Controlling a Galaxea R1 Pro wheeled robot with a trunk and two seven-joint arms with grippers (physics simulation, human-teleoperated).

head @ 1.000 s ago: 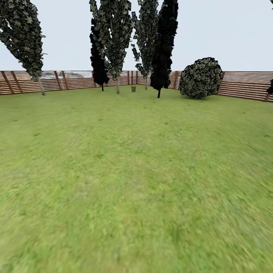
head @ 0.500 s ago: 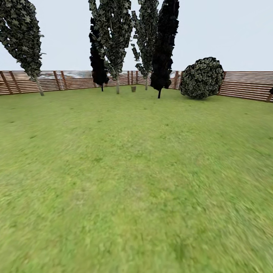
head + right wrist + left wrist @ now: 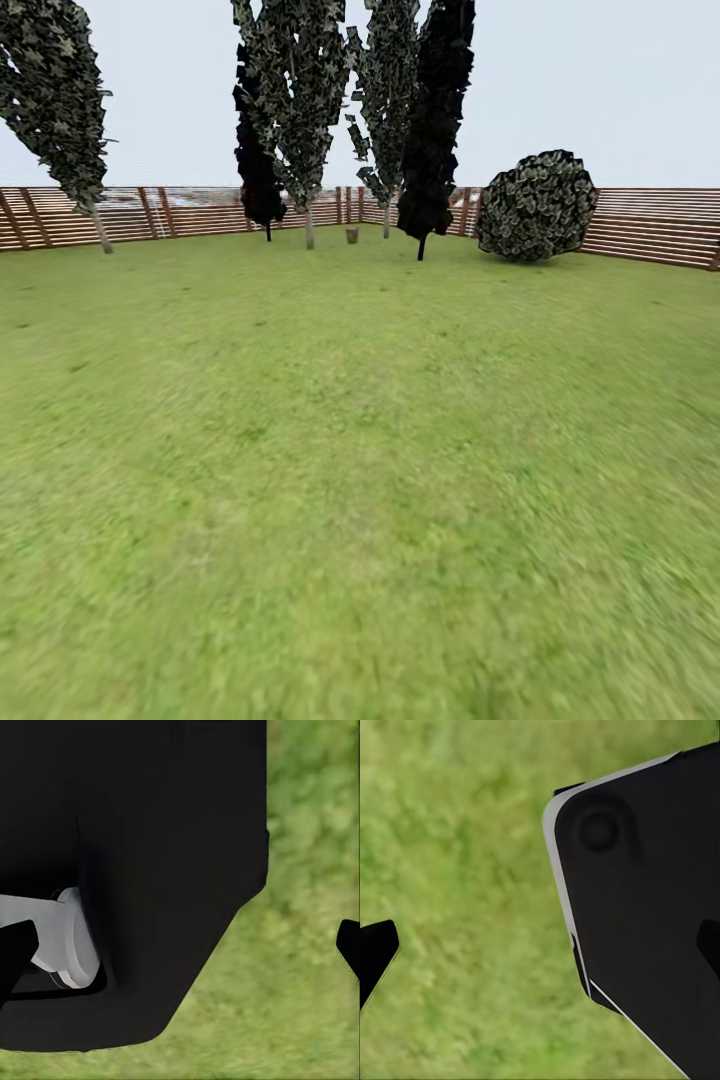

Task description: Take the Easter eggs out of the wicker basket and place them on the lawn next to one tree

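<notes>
The lawn stretches wide ahead in the head view. Far off, near the back fence, a small brownish wicker basket stands on the grass; it is too small to make out any Easter eggs. A pale-trunked tree rises just left of it, and another tree just right. My left gripper is open above bare grass, with a large black part of the robot showing beside its dark fingertips. Open too is my right gripper, which holds nothing and hangs beside a black part of the robot.
A brown slat fence rings the garden. Two black-trunked trees stand among the pale ones, and a round dark bush sits at the back right. Another pale-trunked tree leans at the far left.
The whole head view has spread slightly outward: the left tree slid left and the bush right, so the camera has moved forward. Nothing on the lawn has moved.
</notes>
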